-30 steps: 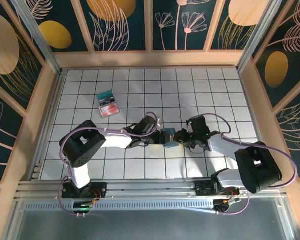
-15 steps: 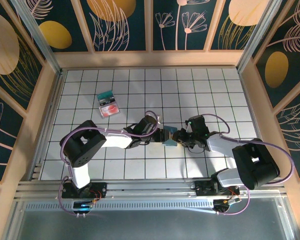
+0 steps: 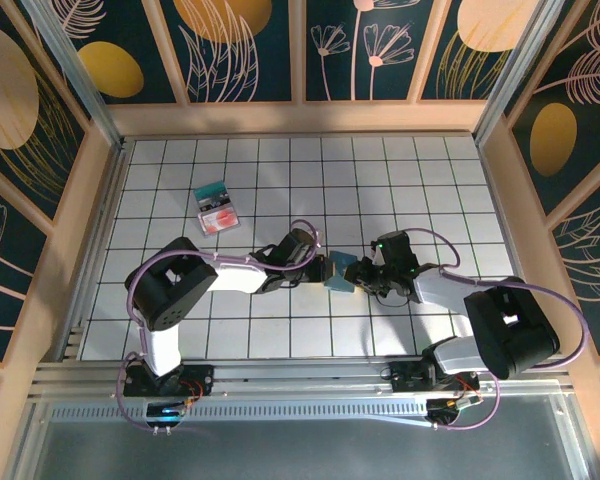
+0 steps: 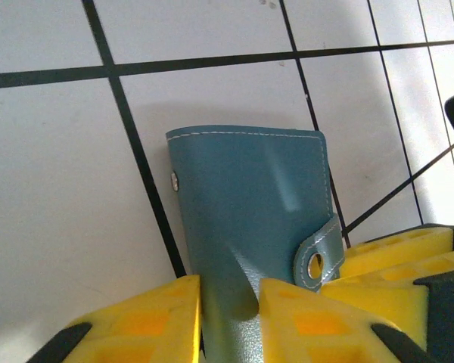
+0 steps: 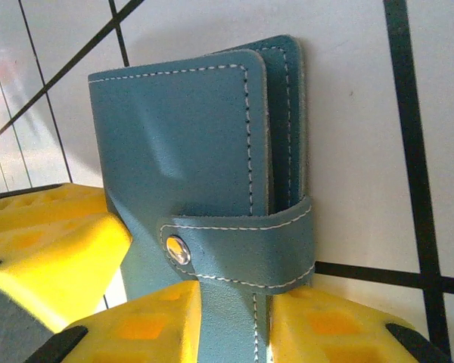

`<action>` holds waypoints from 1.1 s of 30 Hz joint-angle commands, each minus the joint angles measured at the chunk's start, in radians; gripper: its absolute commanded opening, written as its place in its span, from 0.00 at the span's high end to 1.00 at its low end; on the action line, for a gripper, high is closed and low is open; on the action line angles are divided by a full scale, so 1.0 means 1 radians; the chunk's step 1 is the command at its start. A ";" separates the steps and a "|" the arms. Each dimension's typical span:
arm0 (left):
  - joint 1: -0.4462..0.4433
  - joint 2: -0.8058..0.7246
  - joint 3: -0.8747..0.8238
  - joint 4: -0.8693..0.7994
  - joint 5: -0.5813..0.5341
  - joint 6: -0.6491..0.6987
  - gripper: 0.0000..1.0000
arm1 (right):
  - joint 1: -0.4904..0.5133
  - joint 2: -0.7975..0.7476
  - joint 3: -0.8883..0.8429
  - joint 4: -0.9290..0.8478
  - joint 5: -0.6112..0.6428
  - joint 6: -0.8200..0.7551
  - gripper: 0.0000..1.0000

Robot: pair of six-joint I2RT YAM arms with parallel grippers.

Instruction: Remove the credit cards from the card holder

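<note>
Mid-bench, top view: the card holder [image 3: 340, 272] is sitting folded between the two claws. The left claw [image 3: 325, 270] is holding it from the left and the right claw [image 3: 360, 277] from the right, with both arms crowding that spot. A card pile [image 3: 216, 207], teal and red-pink, is lying well apart, up-left on the tiled bench [image 3: 430, 170].

Left wrist: the left claw [image 4: 231, 306] is clamping the card holder [image 4: 250, 197] at its near edge. Its yellow fingers [image 4: 147, 318] are sitting one on each side, and the leather is creasing between them. The right claw's yellow finger [image 4: 393, 253] is butting in just beside the snap strap [image 4: 318, 261].

Right wrist: the right claw [image 5: 231, 321] is gripping the card holder [image 5: 181, 151] at the strap edge. The snap strap [image 5: 246, 242] is wrapping round the open edge, with its stud lying on the front panel. The left claw's yellow finger [image 5: 45, 242] is crowding the left side, just beside the holder.
</note>
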 commanded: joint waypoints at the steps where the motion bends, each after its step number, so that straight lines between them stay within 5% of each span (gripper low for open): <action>1: -0.013 0.018 0.018 0.017 0.055 0.009 0.90 | 0.010 0.002 0.002 0.012 0.016 0.008 0.70; 6: -0.008 0.010 0.009 0.022 0.053 0.015 1.00 | 0.007 -0.008 0.015 0.011 0.026 0.003 0.70; 12: 0.002 -0.013 -0.006 0.020 0.053 0.041 1.00 | 0.003 -0.054 0.042 -0.026 0.036 -0.030 0.69; 25: 0.031 -0.280 -0.079 0.106 0.044 0.212 1.00 | -0.079 -0.305 0.157 -0.037 0.111 -0.143 0.25; 33: 0.055 -0.380 -0.110 0.150 0.054 0.209 1.00 | -0.096 -0.305 0.144 0.113 -0.008 -0.142 0.16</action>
